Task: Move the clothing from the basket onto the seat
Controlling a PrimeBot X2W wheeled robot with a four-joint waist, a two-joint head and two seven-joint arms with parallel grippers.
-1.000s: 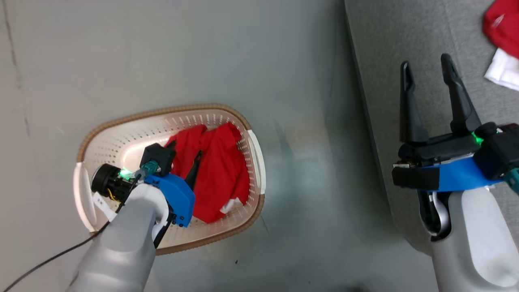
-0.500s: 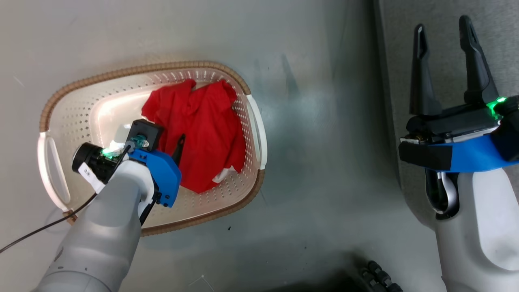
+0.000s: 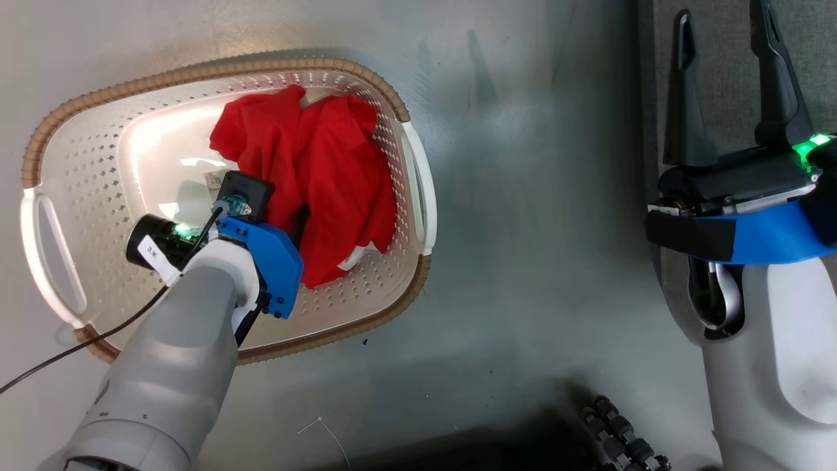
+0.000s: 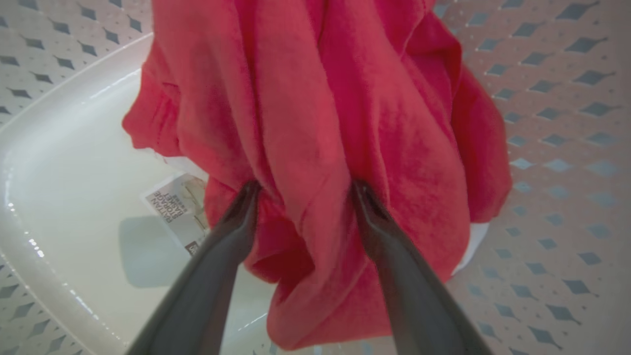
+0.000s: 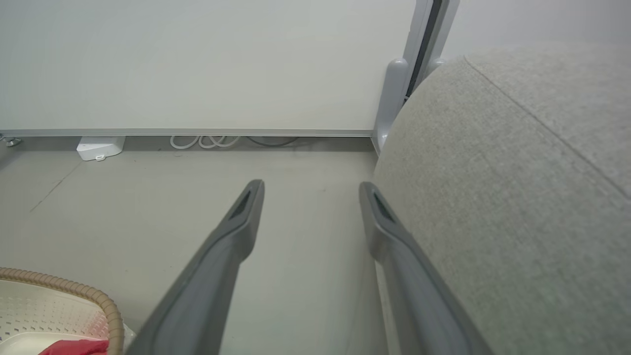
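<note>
The cream perforated basket (image 3: 418, 170) with a brown rim stands on the floor at the left of the head view. A crumpled red clothing piece (image 3: 327, 163) with a bit of white trim lies in its right half. My left gripper (image 3: 301, 222) reaches down into the basket. In the left wrist view my left gripper (image 4: 304, 190) is open, its fingers pressed into the clothing (image 4: 315, 98) on either side of a raised fold. My right gripper (image 3: 722, 26) is open and empty over the edge of the grey seat (image 3: 817, 65). In the right wrist view my right gripper (image 5: 310, 187) points along the floor beside the seat (image 5: 517, 197).
A printed label (image 4: 177, 207) lies on the basket bottom. A black cable (image 3: 65, 366) trails from my left arm. A dark ribbed object (image 3: 621, 438) sits at the bottom edge. A pale wall panel (image 5: 197, 64), white cables (image 5: 204, 141) and a small white box (image 5: 98, 148) stand beyond the floor.
The head camera has dropped closer and shifted, so the basket looks larger and the clothes on the seat have left the picture. My left gripper has sunk lower, its fingers now in the red fabric.
</note>
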